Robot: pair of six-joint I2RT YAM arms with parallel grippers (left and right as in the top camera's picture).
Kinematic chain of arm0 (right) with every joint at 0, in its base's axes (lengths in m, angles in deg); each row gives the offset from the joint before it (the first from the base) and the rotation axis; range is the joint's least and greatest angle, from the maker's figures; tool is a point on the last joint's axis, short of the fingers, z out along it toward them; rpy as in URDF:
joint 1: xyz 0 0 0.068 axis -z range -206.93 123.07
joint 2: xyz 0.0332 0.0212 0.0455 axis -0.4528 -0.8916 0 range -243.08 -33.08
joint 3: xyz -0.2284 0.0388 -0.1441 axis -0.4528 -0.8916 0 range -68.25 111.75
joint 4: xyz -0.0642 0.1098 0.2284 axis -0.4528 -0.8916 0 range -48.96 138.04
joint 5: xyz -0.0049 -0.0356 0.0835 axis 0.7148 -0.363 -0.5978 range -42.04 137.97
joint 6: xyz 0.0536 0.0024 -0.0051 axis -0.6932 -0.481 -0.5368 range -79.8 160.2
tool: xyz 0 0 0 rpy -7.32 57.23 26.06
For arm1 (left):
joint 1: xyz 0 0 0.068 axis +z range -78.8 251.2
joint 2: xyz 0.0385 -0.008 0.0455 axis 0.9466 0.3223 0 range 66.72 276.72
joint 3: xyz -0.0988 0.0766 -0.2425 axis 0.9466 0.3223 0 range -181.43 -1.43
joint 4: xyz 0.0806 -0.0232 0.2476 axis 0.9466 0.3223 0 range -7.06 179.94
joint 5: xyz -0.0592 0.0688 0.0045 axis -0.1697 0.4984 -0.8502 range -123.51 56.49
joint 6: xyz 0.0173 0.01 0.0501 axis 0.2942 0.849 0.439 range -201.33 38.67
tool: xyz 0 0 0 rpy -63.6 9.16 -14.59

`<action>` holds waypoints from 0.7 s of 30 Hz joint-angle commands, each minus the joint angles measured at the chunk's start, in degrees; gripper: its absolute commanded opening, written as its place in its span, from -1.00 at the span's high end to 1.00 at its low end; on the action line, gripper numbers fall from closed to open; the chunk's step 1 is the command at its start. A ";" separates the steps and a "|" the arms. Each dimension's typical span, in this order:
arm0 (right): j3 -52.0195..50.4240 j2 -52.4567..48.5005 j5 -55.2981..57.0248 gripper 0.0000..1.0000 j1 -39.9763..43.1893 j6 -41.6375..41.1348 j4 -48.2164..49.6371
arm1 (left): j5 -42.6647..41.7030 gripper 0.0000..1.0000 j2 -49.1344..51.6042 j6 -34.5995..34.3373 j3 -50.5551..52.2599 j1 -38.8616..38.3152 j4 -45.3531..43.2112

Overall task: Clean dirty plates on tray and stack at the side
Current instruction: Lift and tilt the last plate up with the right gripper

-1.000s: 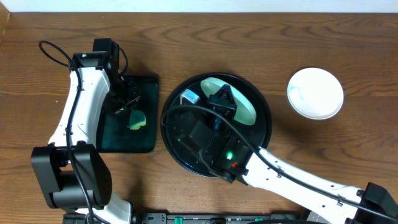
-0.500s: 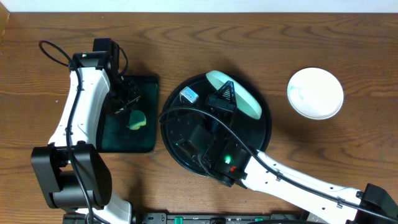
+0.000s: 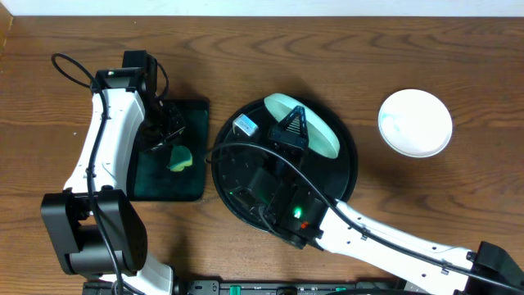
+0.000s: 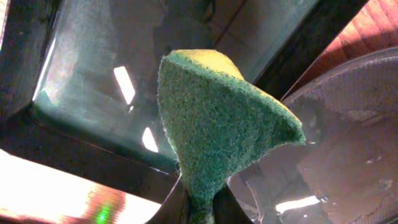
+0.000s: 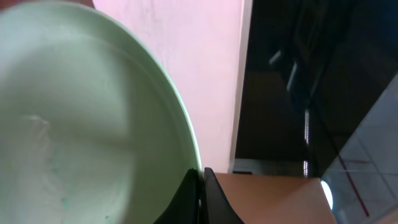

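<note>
My right gripper [image 3: 296, 115] is shut on the rim of a pale mint-green plate [image 3: 326, 141] and holds it tilted steeply over the far part of the round black tray [image 3: 348, 176]. In the right wrist view the plate [image 5: 81, 112] fills the left side, with its rim pinched between the fingers [image 5: 202, 180]. A white plate [image 3: 415, 123] lies on the table to the right of the tray. A second mint plate does not show. My left gripper [image 3: 173, 143] is shut on a green sponge [image 3: 179, 158] over a small rectangular tray; the sponge also shows in the left wrist view [image 4: 217, 124], gripped at its base [image 4: 202, 208].
The small black rectangular tray [image 3: 192, 115] sits left of the round tray, wet and shiny in the left wrist view [image 4: 93, 93]. The right arm [image 3: 368, 233] and its cable reach across the near half of the round tray. Bare wood table [image 3: 246, 57] lies at the back.
My right gripper has raised the already tilted mint-green plate a little and shifted it slightly left. The left arm and sponge have not moved.
</note>
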 commanded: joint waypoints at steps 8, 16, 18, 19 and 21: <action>0.66 -1.62 3.41 0.98 0.94 -0.28 1.53 | 0.70 0.86 0.17 1.46 -0.59 0.31 0.33; 0.63 -2.25 6.84 0.98 -0.70 -1.40 5.60 | 0.72 0.85 0.17 1.84 -0.59 0.31 0.35; 0.63 -2.29 3.08 0.98 0.76 -4.81 4.13 | 0.70 0.86 0.17 1.81 -0.59 0.31 0.11; 0.63 -2.78 2.95 0.99 1.77 -6.29 3.87 | 0.68 0.86 0.17 1.81 -0.59 0.31 0.07; 0.63 -3.26 3.34 0.98 3.13 -12.28 3.41 | 0.68 0.85 0.17 1.84 -0.59 0.31 0.13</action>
